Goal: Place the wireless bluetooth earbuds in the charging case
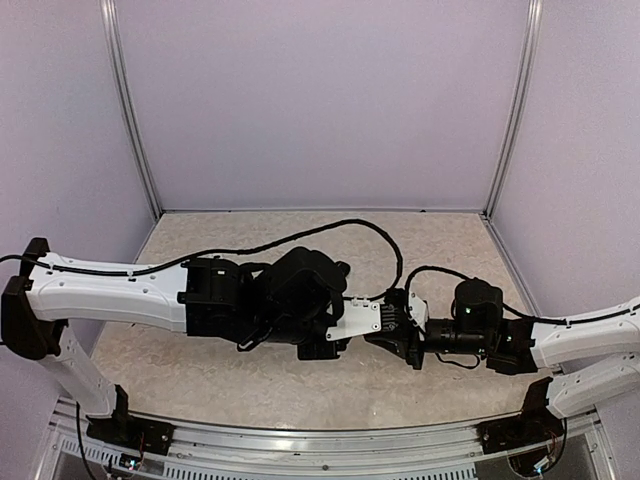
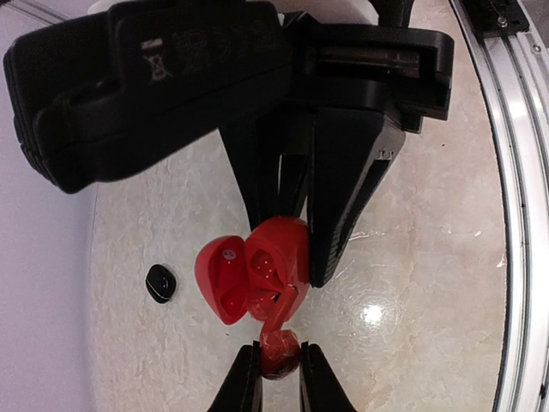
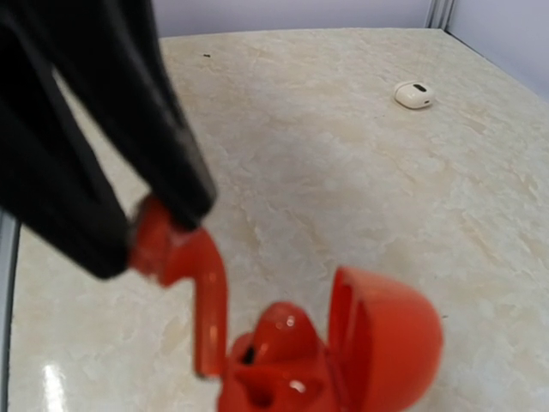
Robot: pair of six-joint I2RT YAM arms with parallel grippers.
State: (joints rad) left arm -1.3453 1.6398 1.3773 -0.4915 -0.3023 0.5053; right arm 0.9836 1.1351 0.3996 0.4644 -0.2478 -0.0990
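Note:
My left gripper (image 2: 279,371) is shut on the bulb of a red earbud (image 2: 280,352). Its stem (image 2: 276,314) points at the open red charging case (image 2: 270,266) and its tip touches the edge of a socket. The right wrist view shows the same earbud (image 3: 202,283) held upright over the case (image 3: 292,378), whose lid (image 3: 386,343) stands open. My right gripper (image 2: 296,249) is shut on the case's base, with one finger (image 2: 343,197) along its side. In the top view both grippers (image 1: 372,322) (image 1: 400,338) meet at mid-table and hide the case.
A black earbud (image 2: 160,283) lies on the table left of the case lid. A small white earbud-like piece (image 3: 413,93) lies farther off on the beige table (image 3: 326,154). The metal rail (image 2: 515,172) runs along the near edge.

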